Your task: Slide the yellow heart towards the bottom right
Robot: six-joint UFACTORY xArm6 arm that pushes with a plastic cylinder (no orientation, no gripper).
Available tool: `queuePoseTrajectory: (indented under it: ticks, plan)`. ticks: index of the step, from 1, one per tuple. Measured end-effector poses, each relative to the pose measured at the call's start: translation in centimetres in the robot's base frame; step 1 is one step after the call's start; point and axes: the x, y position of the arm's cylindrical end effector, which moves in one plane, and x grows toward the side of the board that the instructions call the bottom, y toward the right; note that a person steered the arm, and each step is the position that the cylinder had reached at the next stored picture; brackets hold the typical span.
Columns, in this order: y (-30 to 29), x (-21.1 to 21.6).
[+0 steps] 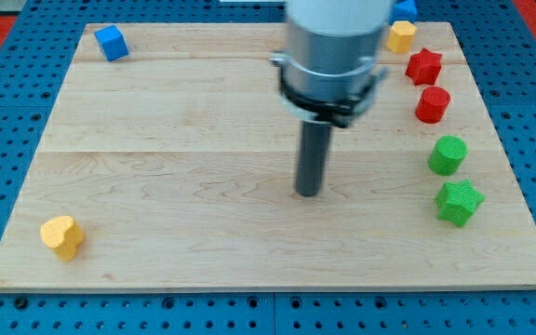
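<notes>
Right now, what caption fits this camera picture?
My tip is moving mid-board, far from the yellow heart at bottom left.

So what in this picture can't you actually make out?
- Blue block at the view's top right: cut off by the top edge and partly behind the arm, so its shape is unclear.
- Yellow block just below it: fully visible, just right of the arm.
- The arm itself: blurred, and cut off above by the top edge.
- My tip: visible at mid-board, far from the yellow heart at bottom left.
</notes>
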Motion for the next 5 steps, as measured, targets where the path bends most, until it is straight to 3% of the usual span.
queuePoseTrajectory:
  ticks: [1, 3, 5]
  plan:
    - [-6.5, -2.0]
    - [-21.8, -1.5]
    - [-31.4, 5.3]
